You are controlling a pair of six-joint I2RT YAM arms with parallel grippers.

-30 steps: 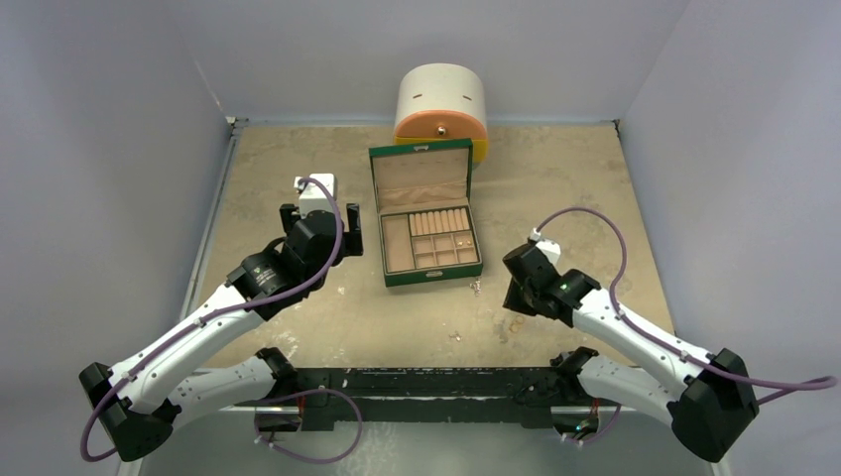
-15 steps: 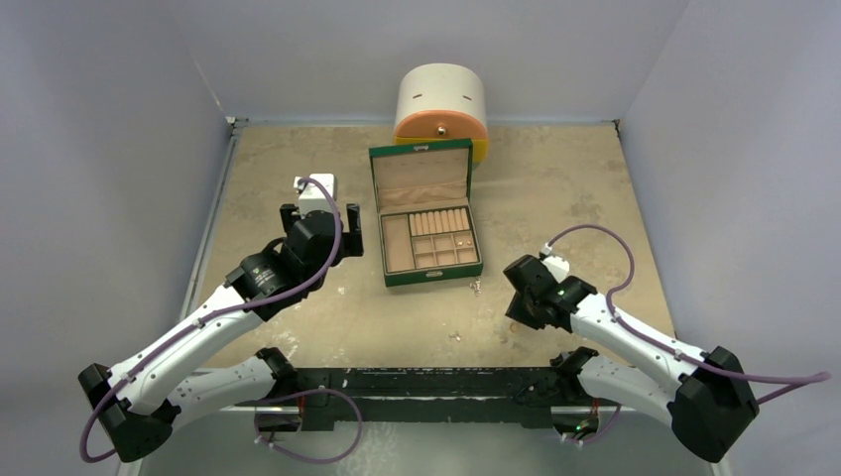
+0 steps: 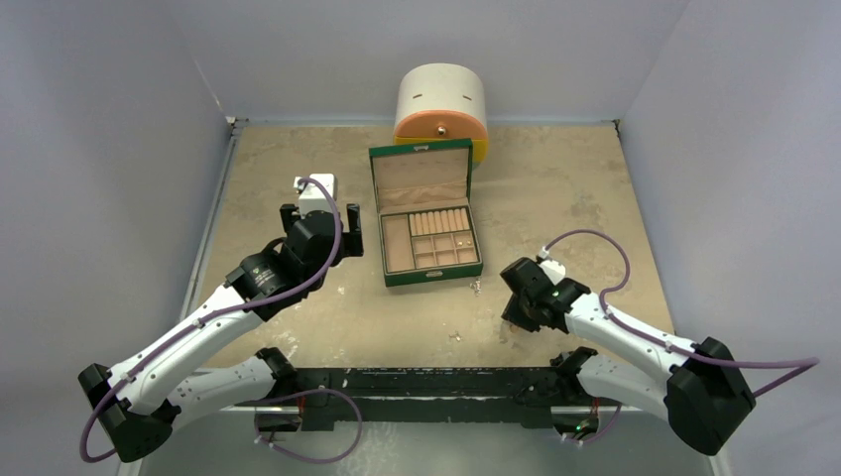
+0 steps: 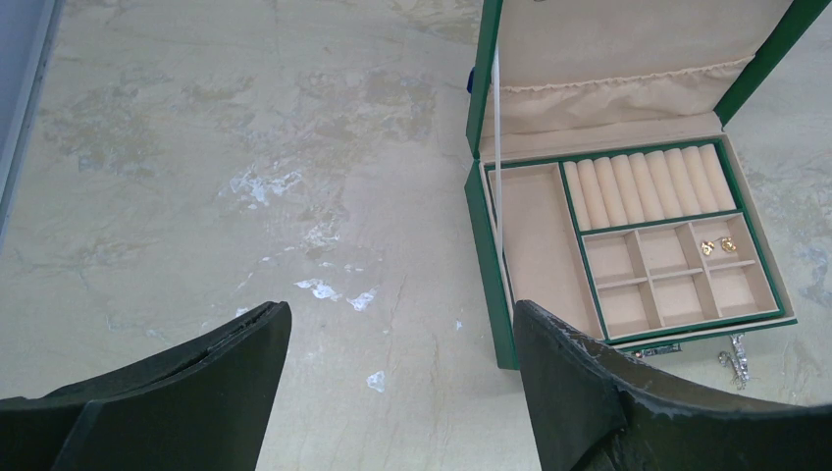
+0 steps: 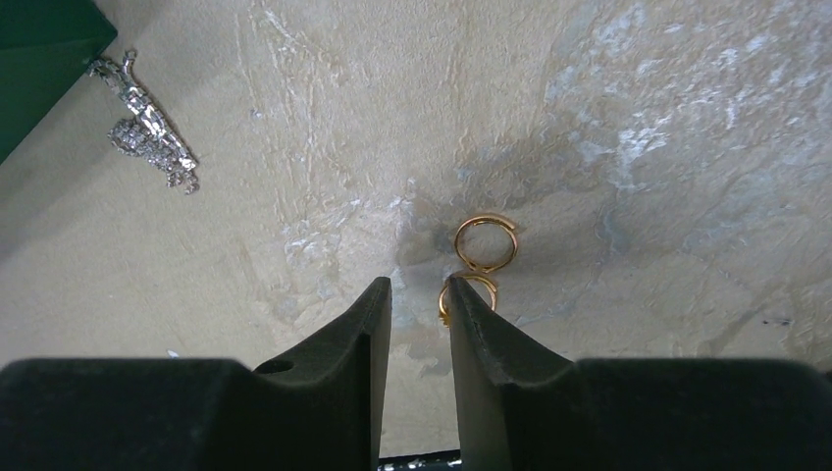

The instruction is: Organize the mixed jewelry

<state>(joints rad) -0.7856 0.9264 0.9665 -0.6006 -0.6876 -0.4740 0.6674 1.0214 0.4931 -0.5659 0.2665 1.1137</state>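
Two small gold rings lie on the table ahead of my right gripper [image 5: 417, 289]. The farther ring [image 5: 485, 243] is in full view; the nearer one [image 5: 478, 291] is half covered by the tip of the right finger. That gripper is open by a narrow gap with the edge of the nearer ring showing between the fingers. A silvery piece [image 5: 147, 128] lies by the green box corner [image 5: 39, 49]. My left gripper [image 4: 400, 314] hangs wide open and holds nothing, left of the open green box [image 4: 488, 255]. One small compartment holds a gold pair [image 4: 718, 245].
A white and orange round container [image 3: 441, 104] stands behind the green box [image 3: 433, 279]. The silvery piece [image 3: 475, 287] lies just off the box's front right corner. A tiny bit [image 3: 455, 336] lies near the front edge. Grey walls enclose the table.
My right gripper has drawn back toward the near edge and dropped low over the gold rings. The left arm has not moved.
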